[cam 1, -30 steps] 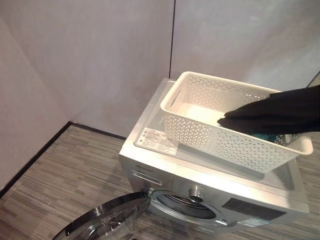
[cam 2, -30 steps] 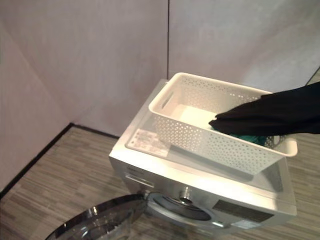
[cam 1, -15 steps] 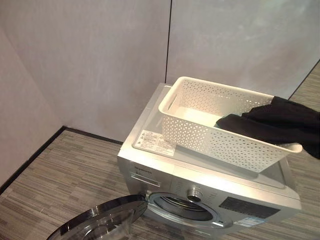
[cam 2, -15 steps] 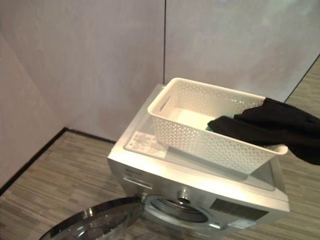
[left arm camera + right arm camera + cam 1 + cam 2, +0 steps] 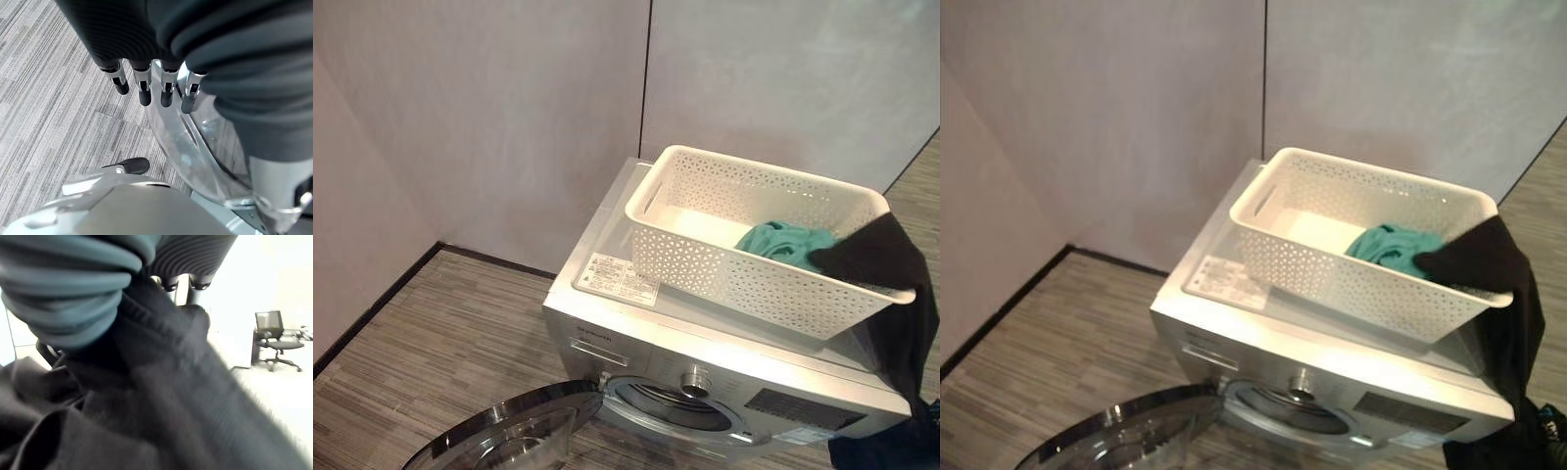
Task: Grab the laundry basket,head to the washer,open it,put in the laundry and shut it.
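Observation:
The white perforated laundry basket [image 5: 744, 284] stands on top of the silver washer [image 5: 636, 328]. A teal garment [image 5: 783, 241] lies inside it at the right. A black garment [image 5: 893, 294] drapes over the basket's right rim and hangs down beside the washer. In the right wrist view that black garment [image 5: 161, 396] is bunched round my right hand [image 5: 172, 284], whose fingers curl into it. The washer's round door [image 5: 509, 441] is swung open at the lower left, baring the drum opening [image 5: 671, 403]. My left hand [image 5: 143, 93] hangs open above the door's glass [image 5: 195, 142], touching nothing.
The washer stands against pale wall panels [image 5: 509, 117] in a corner, on grey striped flooring [image 5: 440, 343] with room to the left. An office chair [image 5: 274, 345] shows far off in the right wrist view.
The black garment slid off the basket's inside to the right and now hangs over the rim, down toward the floor. The teal garment beneath it is uncovered.

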Robot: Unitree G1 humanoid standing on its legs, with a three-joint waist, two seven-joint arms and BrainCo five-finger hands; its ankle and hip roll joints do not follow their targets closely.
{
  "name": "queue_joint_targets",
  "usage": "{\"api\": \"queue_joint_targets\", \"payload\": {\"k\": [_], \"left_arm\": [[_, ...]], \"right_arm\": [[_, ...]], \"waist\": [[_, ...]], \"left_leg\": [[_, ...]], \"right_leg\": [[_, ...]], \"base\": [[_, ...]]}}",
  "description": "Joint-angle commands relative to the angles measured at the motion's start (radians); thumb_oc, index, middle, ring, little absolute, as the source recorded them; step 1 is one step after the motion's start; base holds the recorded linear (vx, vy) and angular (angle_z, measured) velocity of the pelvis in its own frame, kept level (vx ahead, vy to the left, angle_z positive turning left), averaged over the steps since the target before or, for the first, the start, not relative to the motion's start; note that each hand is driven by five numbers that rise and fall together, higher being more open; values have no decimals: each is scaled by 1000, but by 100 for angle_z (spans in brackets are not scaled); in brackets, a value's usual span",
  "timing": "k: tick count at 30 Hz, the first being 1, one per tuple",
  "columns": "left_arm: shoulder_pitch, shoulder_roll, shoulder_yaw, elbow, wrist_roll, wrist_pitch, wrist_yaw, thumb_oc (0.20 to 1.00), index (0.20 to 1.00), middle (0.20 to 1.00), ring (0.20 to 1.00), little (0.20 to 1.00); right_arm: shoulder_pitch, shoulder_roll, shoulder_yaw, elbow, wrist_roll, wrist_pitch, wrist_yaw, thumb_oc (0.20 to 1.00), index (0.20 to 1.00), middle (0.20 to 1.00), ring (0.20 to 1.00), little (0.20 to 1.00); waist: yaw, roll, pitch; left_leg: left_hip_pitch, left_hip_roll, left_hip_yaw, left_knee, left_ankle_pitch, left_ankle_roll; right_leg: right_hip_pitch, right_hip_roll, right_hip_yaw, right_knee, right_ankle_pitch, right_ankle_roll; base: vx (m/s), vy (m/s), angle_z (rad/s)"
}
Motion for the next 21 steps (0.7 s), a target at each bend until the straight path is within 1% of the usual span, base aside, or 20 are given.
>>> {"api": "queue_joint_targets", "payload": {"k": [1,4,6,7,8,10,12,15,16,17,18,19,20,21], "left_arm": [[-98,-52,-18,47,-38,-26,-20,1000,1000,1000,1000,1000],[-103,-43,-27,58,-20,-22,-23,1000,1000,1000,1000,1000],[-102,-43,-34,59,-12,-20,-25,1000,1000,1000,1000,1000],[-97,-40,-37,53,-6,-20,-23,1000,1000,1000,1000,1000],[-97,-39,-37,52,-6,-20,-23,1000,1000,1000,1000,1000],[-94,-37,-39,41,-7,-20,-20,1000,1000,1000,1000,1000],[-90,-35,-43,34,4,-20,-18,1000,1000,1000,1000,1000],[-89,-31,-42,25,6,-19,-10,1000,1000,1000,1000,1000],[-89,-31,-41,18,0,-22,-6,1000,1000,1000,1000,1000],[-92,-29,-51,-2,-5,-28,3,1000,1000,1000,1000,1000],[-92,-29,-51,-3,-5,-28,3,1000,1000,1000,1000,1000],[-96,-26,-80,-48,2,-40,22,1000,1000,1000,1000,1000],[-96,-7,-152,-146,57,-64,60,1000,1000,1000,1000,1000],[-88,32,-230,-310,119,-95,78,1000,1000,1000,1000,1000]], "right_arm": [[-111,6,9,138,220,-86,74,200,200,200,200,200],[-138,75,98,230,284,-112,144,200,200,200,200,200],[-148,119,161,241,297,-123,189,200,200,200,200,200],[-147,169,205,173,320,-142,213,200,200,200,200,200],[-146,169,205,172,320,-141,213,200,200,200,200,200],[-138,206,259,54,319,-157,242,200,200,200,200,200],[-114,234,319,-96,306,-170,291,200,200,200,200,200],[-77,264,381,-292,381,-201,361,200,200,200,200,200],[-73,270,409,-334,412,-210,380,200,200,200,200,200],[-71,282,444,-383,483,-223,406,200,200,200,200,200],[-71,282,444,-383,484,-223,406,200,200,200,200,200],[-73,292,478,-427,534,-227,413,200,200,200,200,200],[-82,299,504,-456,587,-235,405,200,200,200,200,200],[-85,296,513,-492,627,-252,396,200,200,200,200,200]], "waist": [[27,20,60],[35,17,63],[41,17,64],[42,17,68],[42,16,68],[45,15,73],[46,13,76],[49,7,79],[52,5,81],[56,2,85],[56,2,85],[61,2,91],[68,3,103],[73,4,122]], "left_leg": [[107,27,-61,27,-158,16],[100,27,-65,27,-152,11],[96,27,-67,26,-149,10],[91,28,-70,26,-146,9],[91,28,-70,26,-146,8],[87,28,-73,25,-142,8],[85,28,-72,24,-141,8],[86,25,-69,24,-140,9],[87,22,-68,24,-141,10],[86,15,-68,25,-141,12],[86,15,-68,25,-141,13],[80,5,-71,24,-139,16],[68,-10,-80,20,-135,22],[52,-29,-93,15,-131,28]], "right_leg": [[-88,-39,-68,79,71,19],[-87,-41,-76,78,71,16],[-86,-43,-81,76,71,16],[-87,-43,-84,75,70,15],[-87,-43,-84,75,70,15],[-88,-45,-86,75,70,14],[-89,-47,-88,75,71,14],[-91,-51,-88,77,74,16],[-93,-53,-89,78,76,18],[-97,-60,-89,81,81,23],[-98,-60,-89,81,81,23],[-108,-72,-88,88,88,28],[-125,-89,-88,98,97,36],[-149,-108,-85,107,113,45]], "base": [[0,0,0],[0,0,0],[0,0,0],[0,0,0],[0,0,0],[-11,1,2],[-9,9,2],[-23,25,11],[-42,52,8],[-32,43,0],[-51,82,0],[-90,103,2],[-176,170,2],[-212,163,1]]}}
